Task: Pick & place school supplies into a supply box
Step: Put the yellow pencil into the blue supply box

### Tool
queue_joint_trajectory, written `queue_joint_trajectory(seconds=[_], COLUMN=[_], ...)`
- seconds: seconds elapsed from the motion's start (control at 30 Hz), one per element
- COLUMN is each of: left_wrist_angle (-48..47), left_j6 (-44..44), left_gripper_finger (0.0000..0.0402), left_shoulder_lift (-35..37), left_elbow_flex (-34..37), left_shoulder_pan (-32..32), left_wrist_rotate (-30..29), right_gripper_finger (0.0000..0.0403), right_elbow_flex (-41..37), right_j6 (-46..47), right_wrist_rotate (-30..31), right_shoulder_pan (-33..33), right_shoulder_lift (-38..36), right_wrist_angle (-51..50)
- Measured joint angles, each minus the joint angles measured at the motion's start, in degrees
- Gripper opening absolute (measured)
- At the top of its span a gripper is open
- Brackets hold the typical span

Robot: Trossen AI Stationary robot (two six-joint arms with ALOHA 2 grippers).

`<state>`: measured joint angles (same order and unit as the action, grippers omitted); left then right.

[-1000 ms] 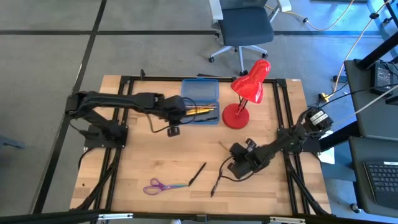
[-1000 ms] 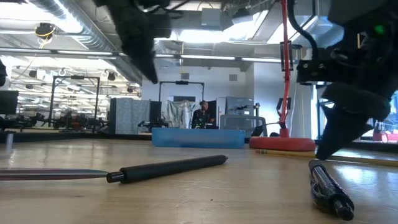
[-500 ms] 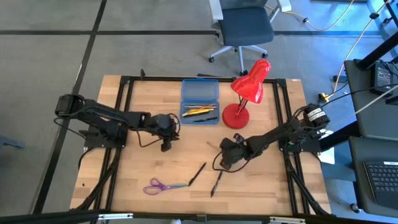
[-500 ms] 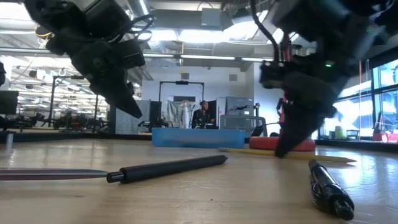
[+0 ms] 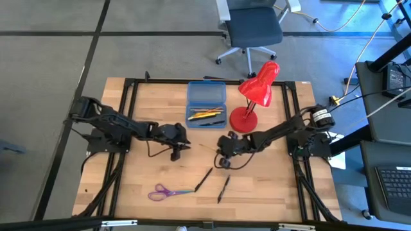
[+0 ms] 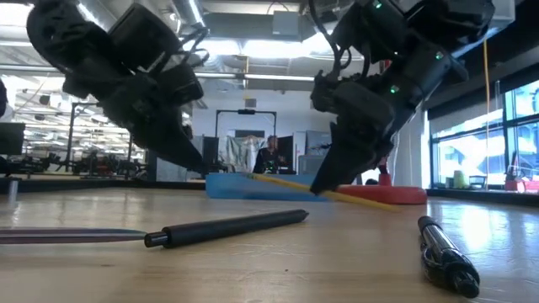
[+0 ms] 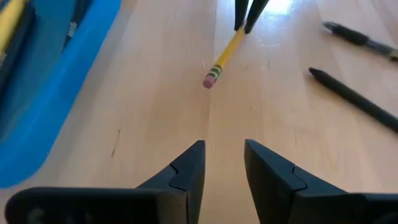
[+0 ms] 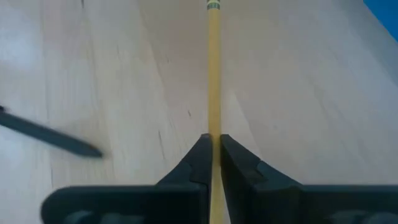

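Observation:
My right gripper (image 5: 223, 151) is shut on a yellow pencil (image 8: 214, 74) near the table's middle, just in front of the red lamp's base. In the left wrist view the pencil's pink eraser end (image 7: 211, 80) points toward my left gripper (image 7: 222, 163). That gripper is open and empty, and hovers low over bare wood left of the pencil (image 5: 175, 151). The blue supply box (image 5: 207, 105) lies open at the far side with pencils and a pen inside. Two black pens (image 5: 204, 179) (image 5: 223, 188) and purple-handled scissors (image 5: 165, 191) lie flat near the front edge. My right gripper pinches the yellow pencil between its two fingers (image 8: 200, 155), about mid-length (image 6: 330, 193). The fingers slant down from the table's right. The pencil runs on ahead of them, eraser end (image 8: 214, 6) first. It sits tilted in the low view; whether its tip end touches the wood I cannot tell.
A red desk lamp (image 5: 255, 97) stands right of the box, its round base (image 5: 243, 120) close behind my right gripper. Bare wood lies between the two grippers and the box. An office chair (image 5: 252, 29) stands beyond the table's far edge.
My left gripper has drawn back from over the blue box toward the near-left and come down low over the wood. My right gripper has travelled from the near-right toward the table's middle and left, still holding the yellow pencil.

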<state>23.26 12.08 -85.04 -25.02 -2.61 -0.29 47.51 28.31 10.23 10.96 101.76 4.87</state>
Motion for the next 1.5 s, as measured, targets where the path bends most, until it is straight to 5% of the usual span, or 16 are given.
queue_joint_trajectory(seconds=[0.47, 0.73, 1.0, 1.5], left_wrist_angle=[17.1, 16.7, 4.6, 0.7], left_j6=[-2.3, -2.9, -2.7, 1.3], left_gripper_finger=[0.0109, 0.0105, 0.0107, 0.0097], left_shoulder_lift=[-11.1, -10.8, -10.2, -10.0], left_elbow_flex=[0.0, 0.0, -0.3, -0.3], left_shoulder_pan=[0.2, 0.2, 1.6, 2.1], left_wrist_rotate=[3.6, 3.9, 4.7, 8.4], right_gripper_finger=[0.0025, 0.0025, 0.0025, 0.0025], right_elbow_flex=[0.0, 0.9, 3.3, 18.0], right_j6=[-0.8, -2.4, -7.2, -30.0], right_wrist_rotate=[-2.7, -2.8, -1.9, -1.8], right_shoulder_pan=[0.0, 0.0, -2.7, -16.9], right_shoulder_lift=[0.6, 0.6, 0.6, 0.5], right_wrist_angle=[5.7, 5.9, 5.1, -16.1])
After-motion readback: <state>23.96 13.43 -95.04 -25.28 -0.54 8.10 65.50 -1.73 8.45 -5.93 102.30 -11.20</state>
